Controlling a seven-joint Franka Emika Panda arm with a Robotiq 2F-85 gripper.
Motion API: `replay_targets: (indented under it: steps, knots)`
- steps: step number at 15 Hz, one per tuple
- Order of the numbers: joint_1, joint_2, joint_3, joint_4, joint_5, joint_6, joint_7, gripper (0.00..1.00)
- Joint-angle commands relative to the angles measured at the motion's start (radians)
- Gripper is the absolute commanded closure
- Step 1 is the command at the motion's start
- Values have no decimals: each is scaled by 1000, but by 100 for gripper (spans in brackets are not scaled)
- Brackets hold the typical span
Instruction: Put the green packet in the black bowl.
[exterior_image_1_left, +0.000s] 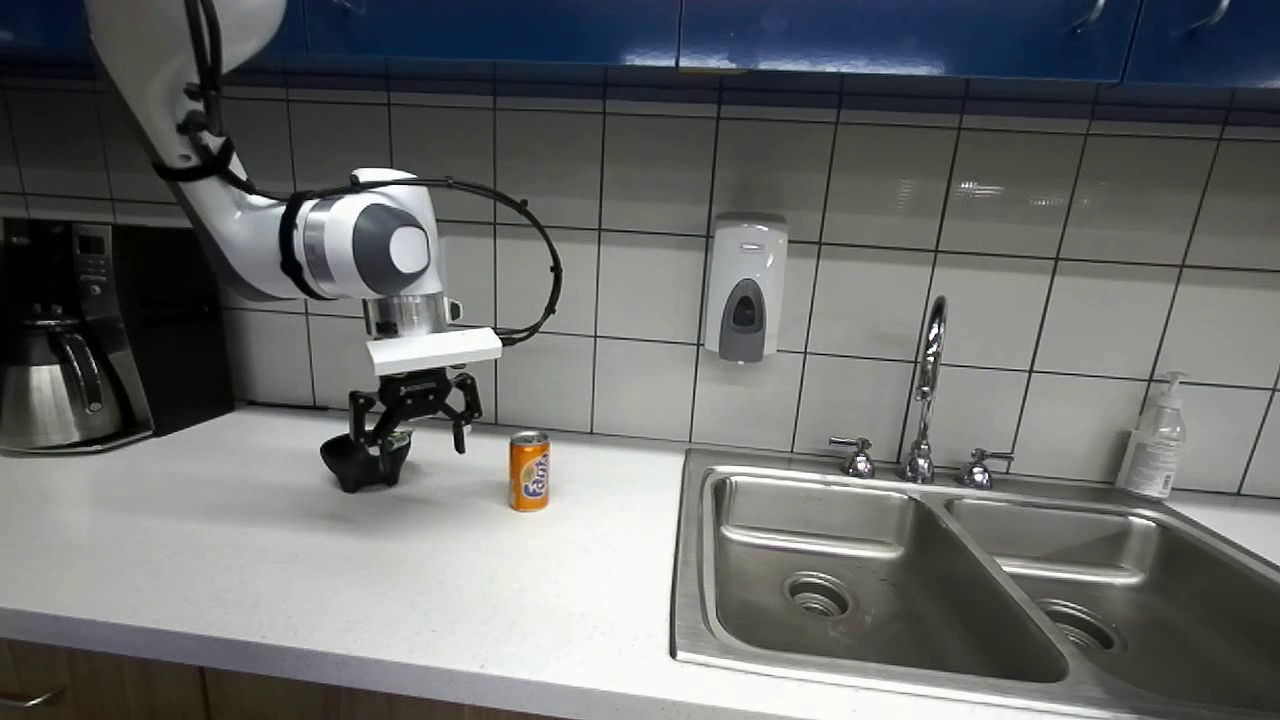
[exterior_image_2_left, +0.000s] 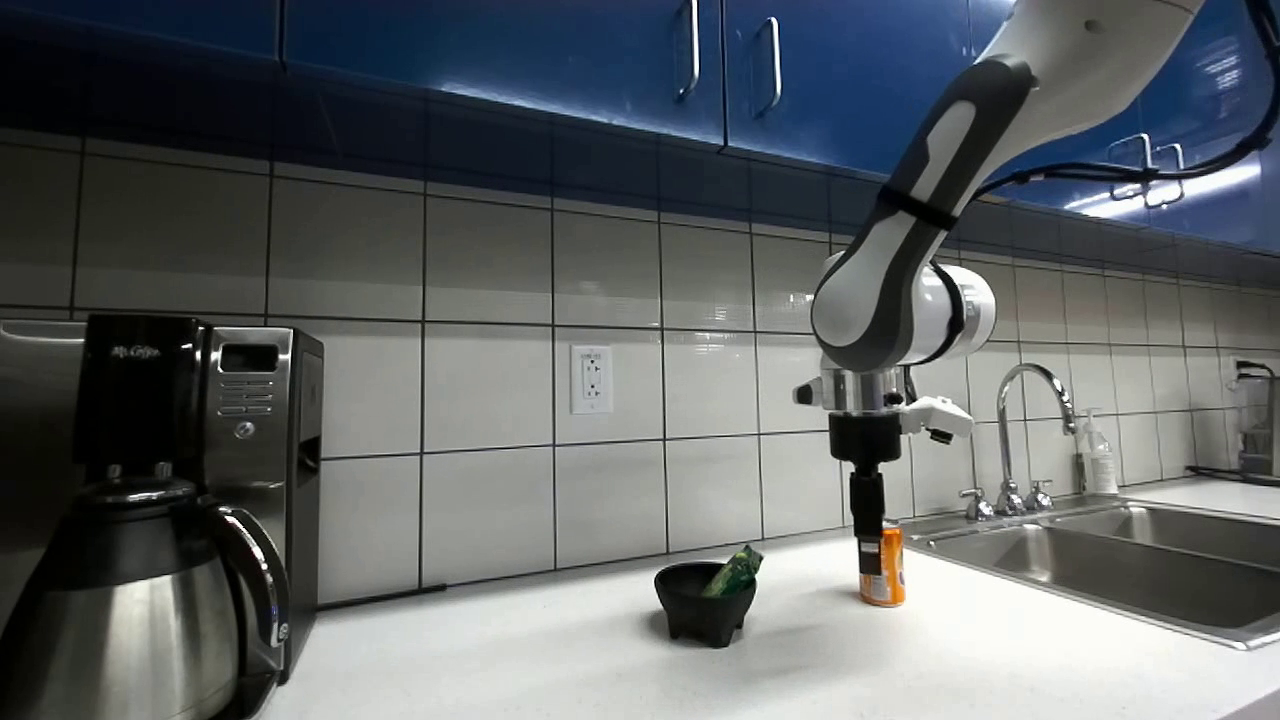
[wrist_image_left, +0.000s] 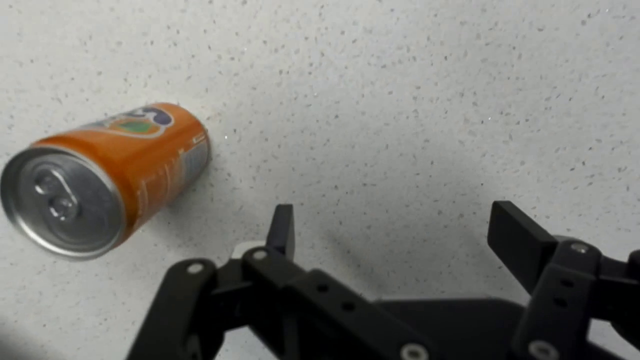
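Observation:
The black bowl (exterior_image_2_left: 690, 612) stands upright on the counter in both exterior views, and it also shows behind a gripper finger (exterior_image_1_left: 345, 468). The green packet (exterior_image_2_left: 738, 570) lies tilted in the bowl, its upper end sticking out over the rim. Only a sliver of the packet (exterior_image_1_left: 400, 437) shows in the view where the finger covers part of the bowl. My gripper (exterior_image_1_left: 422, 448) is open and empty above the counter. It also shows edge-on (exterior_image_2_left: 868, 560), apart from the bowl and in line with the can. The wrist view shows the spread fingers (wrist_image_left: 390, 220) over bare counter; bowl and packet are out of that view.
An orange can (exterior_image_1_left: 529, 472) stands upright near the gripper; it also shows in the wrist view (wrist_image_left: 135, 160). A coffee machine (exterior_image_2_left: 200, 400) stands at the counter's end. The steel sink (exterior_image_1_left: 690, 560) and faucet (exterior_image_1_left: 930, 380) lie beyond the can. A tiled wall (exterior_image_1_left: 640, 390) runs behind.

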Motion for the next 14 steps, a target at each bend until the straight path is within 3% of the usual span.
replay_targets:
  steps: [1, 8, 14]
  knots:
    - [0, -126, -16, -134, 22, 36, -5, 0]
    - [38, -304, -26, -323, 24, 46, 118, 0]
    - [65, -415, -37, -392, 18, 12, 303, 0]
